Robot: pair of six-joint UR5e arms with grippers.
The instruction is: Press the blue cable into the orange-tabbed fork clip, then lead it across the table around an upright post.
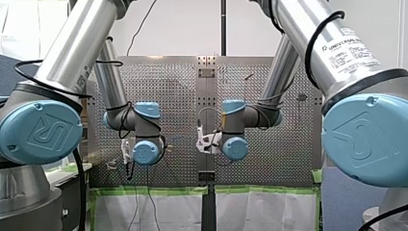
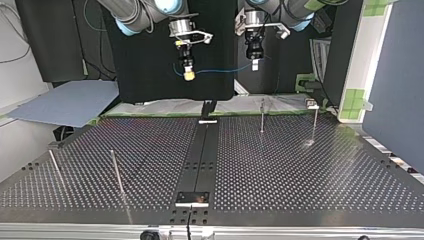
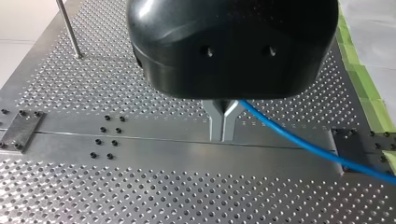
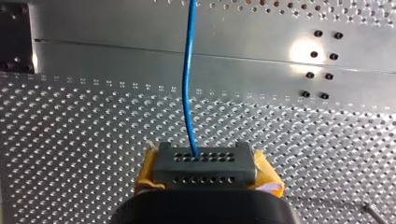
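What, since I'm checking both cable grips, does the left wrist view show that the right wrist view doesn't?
Only the left wrist view: my left gripper shut on the blue cable. Only the right wrist view: my right gripper, its yellow pads flanking the cable. Both: the cable over the perforated table, plus an upright post.

I operate over a perforated metal table [image 2: 310, 170]. A dark centre strip [image 2: 202, 155] runs from the top view's near edge to its far edge. A small bolted plate [image 2: 192, 198] sits at the strip's near end and a pale plate [image 2: 207, 121] at its far end. Four thin rods stand upright in the table. The outer left post [image 2: 55, 164] and inner left post [image 2: 116, 172] stand towards the near edge. The inner right post [image 2: 262, 116] and outer right post [image 2: 314, 122] stand towards the far edge.
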